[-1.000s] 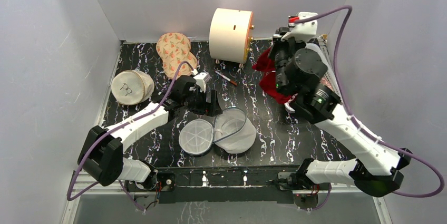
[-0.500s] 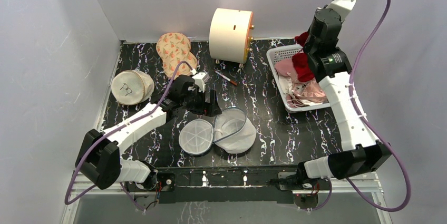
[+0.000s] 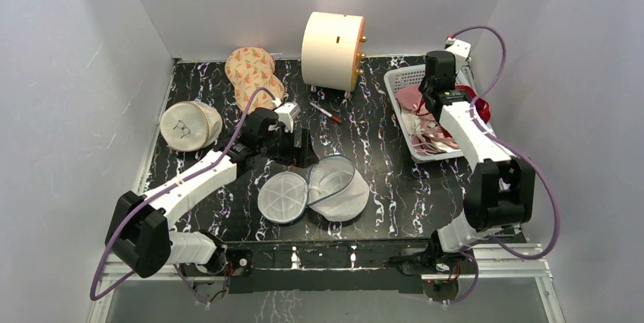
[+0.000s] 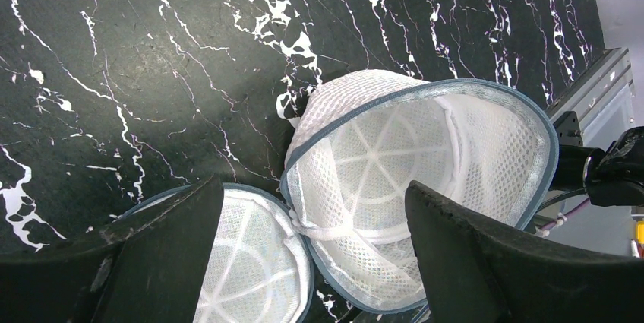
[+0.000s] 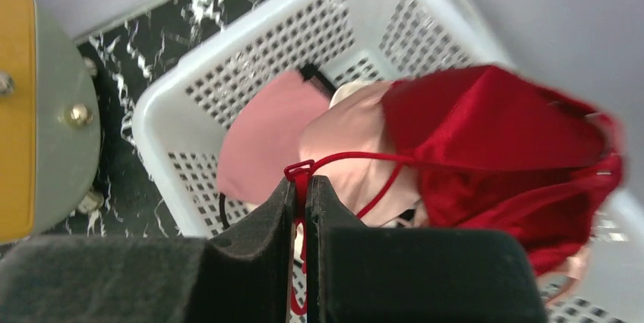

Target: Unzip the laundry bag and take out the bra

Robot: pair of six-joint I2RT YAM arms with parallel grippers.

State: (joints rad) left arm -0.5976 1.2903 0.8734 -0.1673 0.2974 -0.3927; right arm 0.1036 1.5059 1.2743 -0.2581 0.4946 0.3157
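Right end effector (image 5: 301, 186) grips the bra (image 5: 494, 133) over the garment-filled basket (image 5: 250, 72); left end effector (image 4: 313, 191) gapes near the unzipped laundry bag (image 4: 486, 148).

The laundry bag (image 4: 486, 156) was soft white open-mesh cloth, edged in smooth grey-blue tape. The table (image 4: 114, 72) had a black, marble-veined, faintly shiny top. The basket (image 5: 250, 57) was white perforated plastic; the bra (image 5: 501, 140) was glossy red satin, the pink cloth (image 5: 258, 148) smooth and matt
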